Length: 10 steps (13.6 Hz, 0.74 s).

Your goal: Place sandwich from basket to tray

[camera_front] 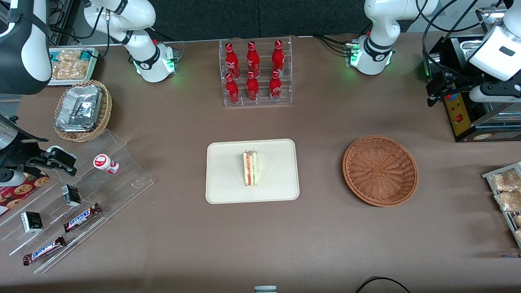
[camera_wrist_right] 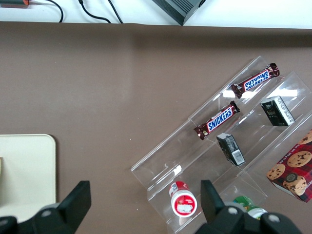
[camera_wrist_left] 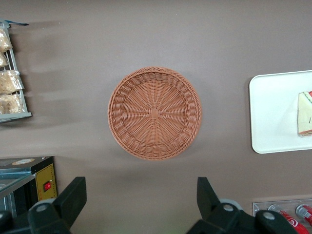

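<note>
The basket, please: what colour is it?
Reddish-brown woven wicker basket, clearest in the left wrist view.

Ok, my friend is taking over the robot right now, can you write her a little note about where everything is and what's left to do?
Claw: open, holding nothing, up above the table beside the basket.
Basket: nothing in it.
Sandwich: lying on the tray, about in its middle.
Done: the sandwich is out of the basket and on the tray.
Left: nothing more to move, as far as I can see.
</note>
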Available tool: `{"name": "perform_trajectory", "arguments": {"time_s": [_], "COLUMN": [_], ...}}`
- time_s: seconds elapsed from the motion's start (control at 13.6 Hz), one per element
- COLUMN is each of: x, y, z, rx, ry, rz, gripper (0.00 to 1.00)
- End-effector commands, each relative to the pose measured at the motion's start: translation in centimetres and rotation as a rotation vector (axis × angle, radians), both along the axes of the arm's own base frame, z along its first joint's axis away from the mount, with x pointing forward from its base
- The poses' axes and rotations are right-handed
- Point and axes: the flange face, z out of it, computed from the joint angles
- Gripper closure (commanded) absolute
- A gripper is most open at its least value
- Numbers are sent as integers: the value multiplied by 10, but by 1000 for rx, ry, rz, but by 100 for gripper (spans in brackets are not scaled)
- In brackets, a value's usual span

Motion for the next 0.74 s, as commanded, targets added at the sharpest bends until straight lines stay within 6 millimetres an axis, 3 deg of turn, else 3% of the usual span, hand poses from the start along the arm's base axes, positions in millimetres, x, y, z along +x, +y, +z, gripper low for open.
{"name": "perform_trajectory", "arguments": {"time_s": [0.0,0.66], "x": [3,2], "y": [-4,-1], "z": [7,9], "rx": [12,14], "ry": [5,12], "rz": [-16,-9], "gripper": [0,0]}}
